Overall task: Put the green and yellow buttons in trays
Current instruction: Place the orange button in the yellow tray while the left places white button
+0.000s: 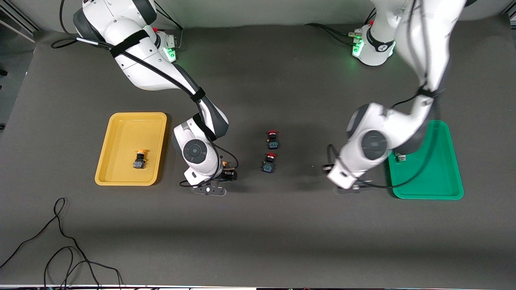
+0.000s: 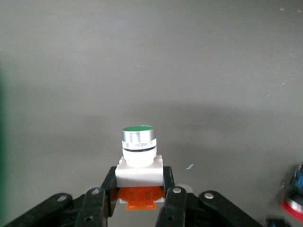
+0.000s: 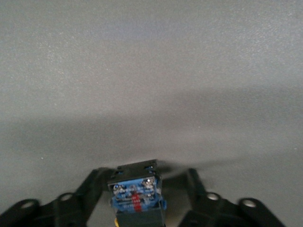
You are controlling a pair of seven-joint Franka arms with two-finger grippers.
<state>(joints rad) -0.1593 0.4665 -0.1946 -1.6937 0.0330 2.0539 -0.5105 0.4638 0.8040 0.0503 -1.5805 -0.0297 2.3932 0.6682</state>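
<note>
Between the trays, left gripper (image 2: 139, 191) clamped on green button (image 2: 138, 153) on its side, cap toward the front; right gripper (image 3: 137, 196) closing on yellow button (image 3: 136, 194), terminals outward. Cap hidden there, glimpsed only from front.

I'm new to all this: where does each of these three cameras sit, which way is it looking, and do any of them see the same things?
Front view: high across the table, facing both arms; shows the yellow tray, green tray, right gripper and left gripper.
Left wrist view: on the left arm's wrist, looking past its fingers at the green button they clamp.
Right wrist view: on the right arm's wrist, looking at the yellow button its gripper is closing on.
Shared: the right gripper's button also shows in the front view.
</note>
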